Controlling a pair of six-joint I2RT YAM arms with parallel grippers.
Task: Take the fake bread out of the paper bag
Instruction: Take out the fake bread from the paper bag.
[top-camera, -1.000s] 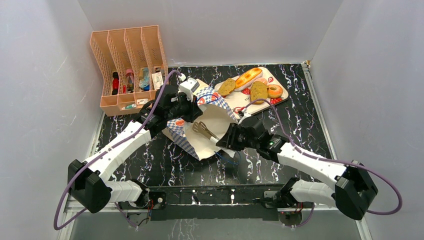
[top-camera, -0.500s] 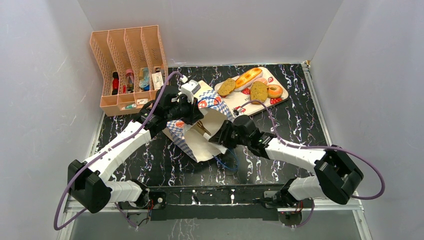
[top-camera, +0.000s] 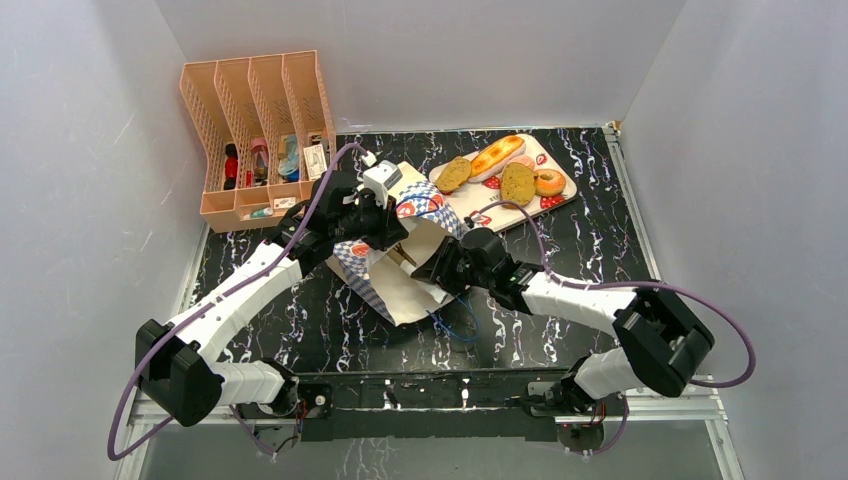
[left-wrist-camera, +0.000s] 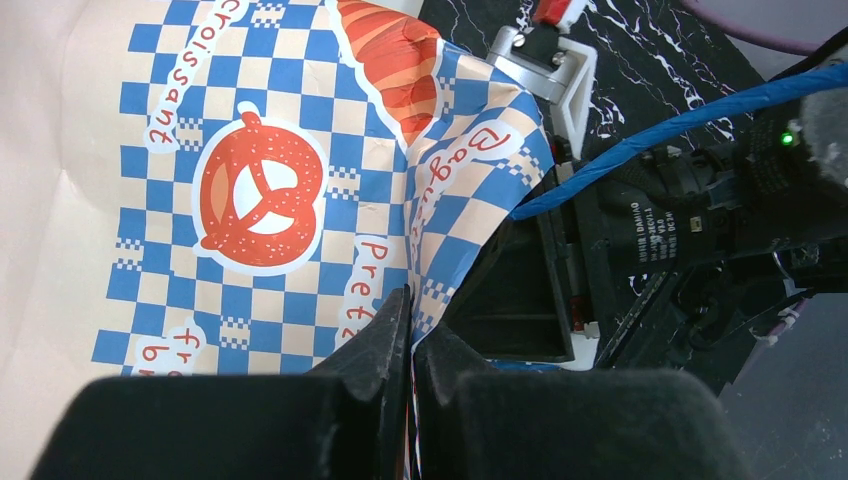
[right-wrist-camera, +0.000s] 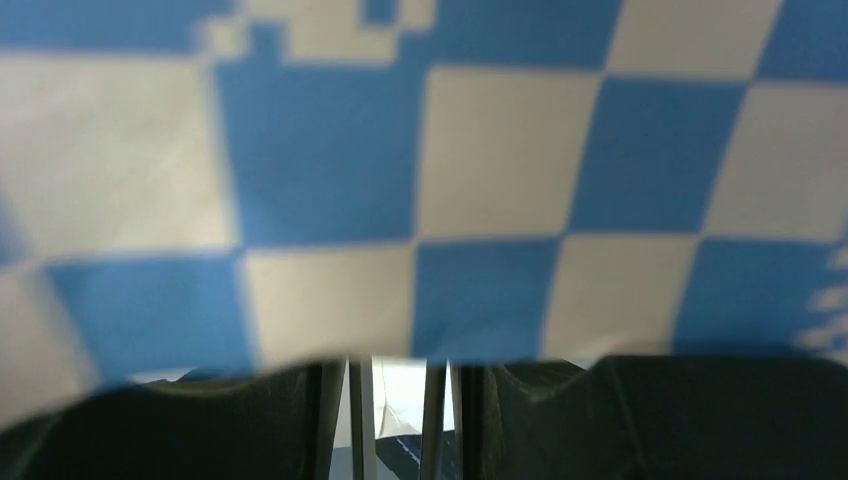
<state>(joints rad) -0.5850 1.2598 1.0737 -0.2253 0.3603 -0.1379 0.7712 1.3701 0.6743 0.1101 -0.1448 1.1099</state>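
Lying on its side mid-table, the paper bag (top-camera: 400, 290) is seen with its white inside facing near-right and the checkered band toward the far side. The band is clamped by the left gripper (top-camera: 384, 222); in the left wrist view its fingers (left-wrist-camera: 372, 345) are closed tight on the folded checkered edge (left-wrist-camera: 260, 190), just beside the pretzel print. The right gripper (top-camera: 432, 272) is placed at the bag's mouth. In the right wrist view its dark fingers (right-wrist-camera: 290, 420) are parted by a narrow gap, but the tips are covered by blurred checkered paper (right-wrist-camera: 500, 150), so whether anything is gripped cannot be told. Five pieces of fake bread (top-camera: 517, 183) are already out, laid on the strawberry-print tray (top-camera: 478, 207) at far right, close to the bag. A peach file rack (top-camera: 255, 130) is stood at far left.
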